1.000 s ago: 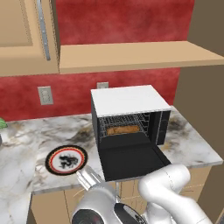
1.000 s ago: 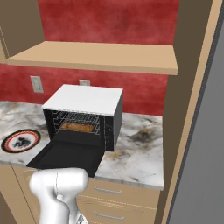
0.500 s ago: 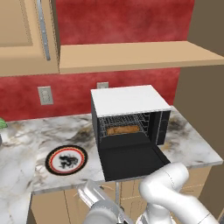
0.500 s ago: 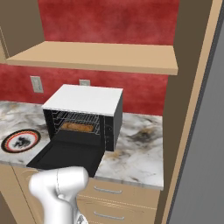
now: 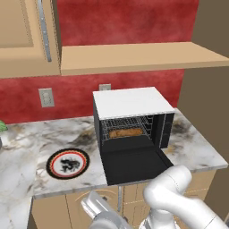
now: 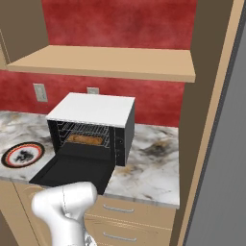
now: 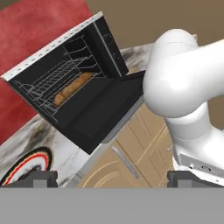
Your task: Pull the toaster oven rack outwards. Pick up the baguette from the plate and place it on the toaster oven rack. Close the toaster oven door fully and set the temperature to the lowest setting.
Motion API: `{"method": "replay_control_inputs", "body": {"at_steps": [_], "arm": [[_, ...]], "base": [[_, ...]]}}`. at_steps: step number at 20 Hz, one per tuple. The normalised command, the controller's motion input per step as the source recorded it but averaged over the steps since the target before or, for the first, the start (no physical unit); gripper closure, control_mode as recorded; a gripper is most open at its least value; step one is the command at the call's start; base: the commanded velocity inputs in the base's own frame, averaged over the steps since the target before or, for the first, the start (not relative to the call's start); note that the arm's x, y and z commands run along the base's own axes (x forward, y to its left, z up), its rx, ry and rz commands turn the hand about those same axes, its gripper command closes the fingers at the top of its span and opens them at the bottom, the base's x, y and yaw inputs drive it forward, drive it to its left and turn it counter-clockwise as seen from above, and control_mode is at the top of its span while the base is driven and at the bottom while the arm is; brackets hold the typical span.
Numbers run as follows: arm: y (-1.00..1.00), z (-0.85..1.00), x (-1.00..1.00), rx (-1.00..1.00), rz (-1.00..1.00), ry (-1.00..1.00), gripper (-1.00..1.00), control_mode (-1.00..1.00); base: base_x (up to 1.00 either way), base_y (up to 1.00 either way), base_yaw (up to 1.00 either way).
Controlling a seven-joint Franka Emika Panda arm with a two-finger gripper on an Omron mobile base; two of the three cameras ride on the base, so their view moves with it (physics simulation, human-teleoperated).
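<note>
Bread sits inside already: one baguette point(image 5: 125, 133) lies across the toaster oven rack point(image 5: 126, 126) within the toaster oven point(image 5: 130, 118), and the single plate point(image 5: 68, 163) to the oven's left on the counter point(image 5: 31, 138) shows nothing but its dark pattern. The toaster oven door point(image 5: 133, 164) hangs fully down, flat and level, its free edge reaching out over the counter's front edge. So what remains, by my reckoning, is shutting that door and turning the temperature down.

The gripper point(image 7: 112, 178) hovers low in front of the cabinet drawers point(image 7: 131, 148), below the counter edge and short of the door. Its two fingertips point(image 7: 41, 178) stand far apart with nothing between them.

That door looks like a stiff, hinged panel, light enough to swing but likely to resist near the top of its arc. I would guess the best purchase is under the outer edge, where the handle should run, pushing upward rather than pinching. The handle itself I cannot make out from these angles.

Counting up: one oven, one door, one baguette, one plate. Inside the cavity I see wire shelving at more than one level. The control strip point(image 5: 166, 129) at the oven's right is too dark to pick out knobs.
</note>
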Motion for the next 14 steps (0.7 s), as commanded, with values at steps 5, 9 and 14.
{"method": "replay_control_inputs", "body": {"at_steps": [5, 9, 14], "arm": [[0.00, -0.33, 0.26, 0.01, 0.00, 0.00, -1.00, -1.00], [-0.08, -0.18, 0.09, 0.00, 0.00, -0.02, -1.00, -1.00], [-0.11, -0.12, 0.13, 0.00, 0.00, 0.00, -1.00, -1.00]], "base": [[0.00, 0.00, 0.00], [0.00, 0.00, 0.00], [0.00, 0.00, 0.00]]}}
